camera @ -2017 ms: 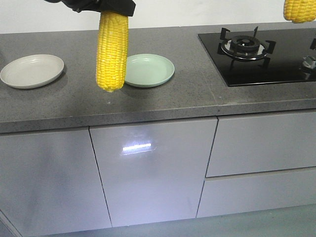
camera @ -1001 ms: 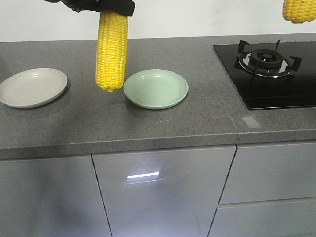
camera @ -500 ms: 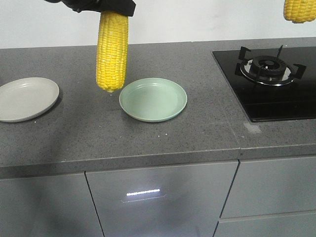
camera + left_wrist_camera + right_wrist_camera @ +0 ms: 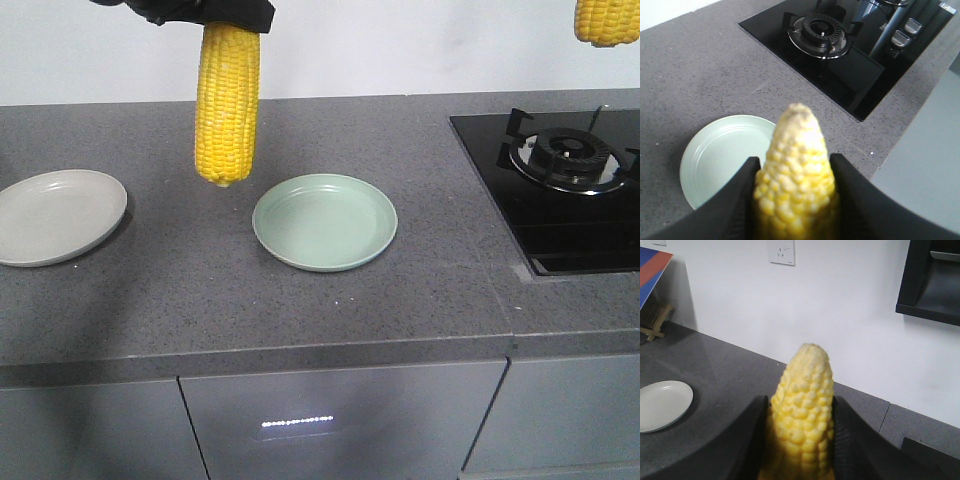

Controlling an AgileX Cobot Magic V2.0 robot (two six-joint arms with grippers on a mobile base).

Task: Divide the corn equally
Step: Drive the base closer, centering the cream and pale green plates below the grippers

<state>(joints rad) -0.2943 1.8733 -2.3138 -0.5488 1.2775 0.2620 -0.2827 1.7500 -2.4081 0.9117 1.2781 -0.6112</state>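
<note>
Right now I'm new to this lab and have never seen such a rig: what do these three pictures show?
This is a two-armed robot on a mobile base. One picture looks forward at a grey kitchen counter; the other two come from cameras on its wrists. On the counter sit an empty green plate, an empty beige plate and, to the right, a gas hob. The left gripper is shut on a corn cob hanging above the counter. The right gripper holds a second cob, visible at the front view's top right.

No text, label, brand or number is showing readably in any view, neither on the worktop (image 4: 150, 300) nor on the wall (image 4: 850, 300).
</note>
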